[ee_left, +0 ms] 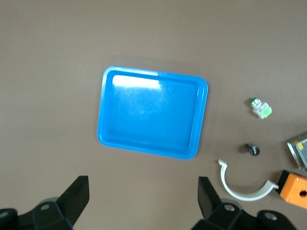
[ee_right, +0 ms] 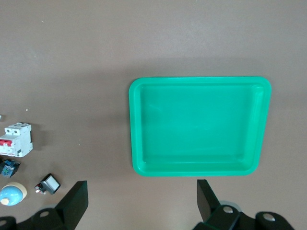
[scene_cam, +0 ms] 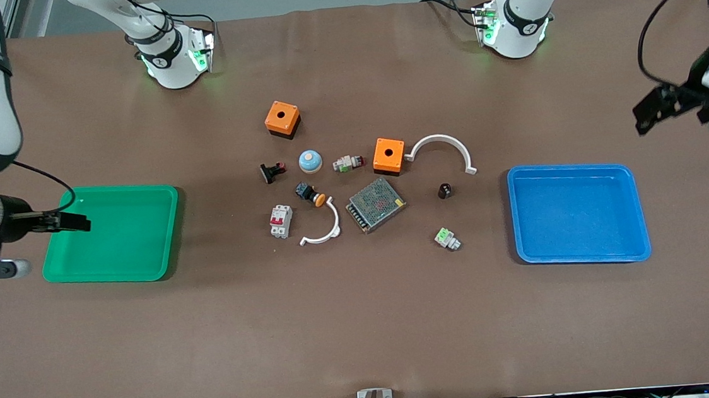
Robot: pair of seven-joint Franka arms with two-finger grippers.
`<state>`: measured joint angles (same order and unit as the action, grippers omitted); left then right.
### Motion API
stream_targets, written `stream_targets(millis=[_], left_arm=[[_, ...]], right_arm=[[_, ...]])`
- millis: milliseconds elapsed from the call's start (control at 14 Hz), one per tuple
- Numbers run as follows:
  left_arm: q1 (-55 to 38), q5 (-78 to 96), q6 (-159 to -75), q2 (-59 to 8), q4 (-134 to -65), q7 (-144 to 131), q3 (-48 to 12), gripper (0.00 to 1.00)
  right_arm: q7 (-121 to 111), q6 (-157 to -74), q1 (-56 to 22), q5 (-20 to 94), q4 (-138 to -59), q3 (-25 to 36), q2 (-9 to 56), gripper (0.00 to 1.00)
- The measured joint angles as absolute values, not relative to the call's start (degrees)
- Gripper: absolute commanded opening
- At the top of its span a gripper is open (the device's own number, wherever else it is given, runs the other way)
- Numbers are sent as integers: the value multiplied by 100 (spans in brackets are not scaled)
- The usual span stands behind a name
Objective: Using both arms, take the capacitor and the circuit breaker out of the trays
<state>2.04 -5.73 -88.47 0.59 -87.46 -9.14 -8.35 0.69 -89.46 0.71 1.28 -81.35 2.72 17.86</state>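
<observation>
Brown matting covers the table (scene_cam: 364, 325), with both arm bases along its top edge in the front view. Working across that view: right gripper (scene_cam: 68, 221) hangs over the green tray (scene_cam: 56, 267) at its outer rim, fingers spread wide, nothing between them; the right wrist view confirms the gap and shows the tray bare inside. Mid-table cluster next: circuit breaker (scene_cam: 281, 220), white-grey with a red lever, lies on the mat nearer the front camera than the black clip-like part (scene_cam: 272, 171) and just beside a white curved bracket (scene_cam: 322, 228). Metal mesh power supply (scene_cam: 376, 204) sits in the middle, two orange boxes (scene_cam: 388, 155) farther from the camera. Capacitor (scene_cam: 445, 190), tiny black cylinder, stands on the mat between the power supply and the blue tray (scene_cam: 640, 246), apart from both. Blue tray also bare inside. Left gripper (scene_cam: 664, 108) is up in the air past the tray's outer end, fingers spread, holding nothing. Judgement: both task parts already lie outside the trays, so the removal looks done, or the scene disagrees with the task wording; next move would call only for parking the arms clear. Writing: faint lettering on the right arm's black band, not legible; breaker label unreadable.
</observation>
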Motion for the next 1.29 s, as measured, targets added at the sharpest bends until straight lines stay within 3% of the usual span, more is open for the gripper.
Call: stream_targets(millis=[643, 1071, 1286], left_arm=[[201, -269, -8753, 375, -9016, -913, -818, 100], [199, -69, -8753, 384, -9038, -892, -821, 100], [198, -40, -8733, 404, -9042, -856, -821, 100]], right_arm=[[70, -8658, 70, 130, -7978, 194, 1727, 100], [71, -9383, -148, 126, -9213, 186, 785, 100], [68, -9388, -175, 122, -9417, 258, 475, 100]])
